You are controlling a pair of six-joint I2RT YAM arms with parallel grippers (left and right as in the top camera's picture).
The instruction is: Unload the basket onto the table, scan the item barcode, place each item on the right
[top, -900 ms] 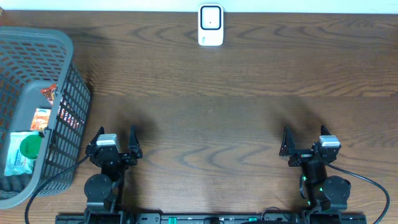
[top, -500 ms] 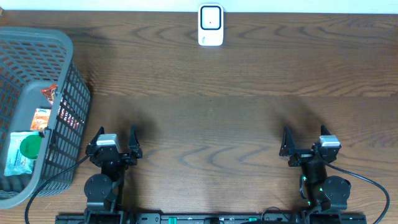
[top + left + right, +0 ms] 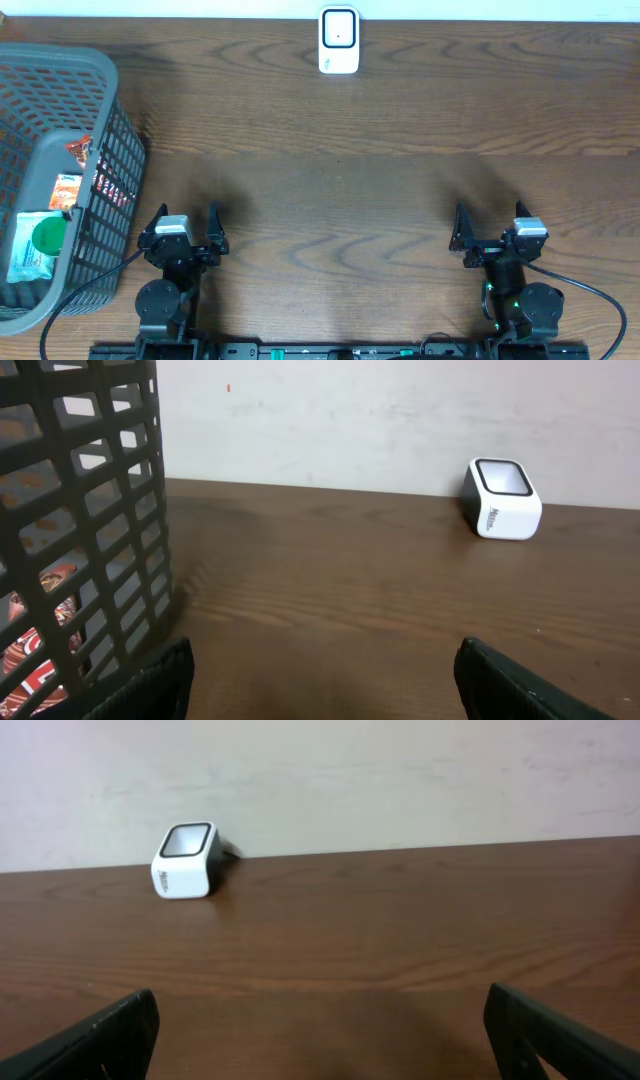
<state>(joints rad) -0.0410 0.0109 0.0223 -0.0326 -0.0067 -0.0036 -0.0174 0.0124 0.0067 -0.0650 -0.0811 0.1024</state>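
Observation:
The white barcode scanner (image 3: 339,40) stands at the far middle edge of the table; it also shows as the scanner (image 3: 503,499) in the left wrist view and the scanner (image 3: 185,860) in the right wrist view. Packaged items lie in the grey basket (image 3: 120,165) at the left: a white pack with a green circle (image 3: 38,243) and orange-red snack packets (image 3: 70,185). My left gripper (image 3: 188,215) sits open near the front edge, just right of the basket, holding nothing. My right gripper (image 3: 490,215) is open and holds nothing at the front right.
The basket wall (image 3: 90,510) fills the left of the left wrist view, a red packet (image 3: 35,660) visible through its holes. Bare wooden tabletop (image 3: 340,190) lies between both grippers and the scanner. A pale wall (image 3: 400,770) rises behind the table.

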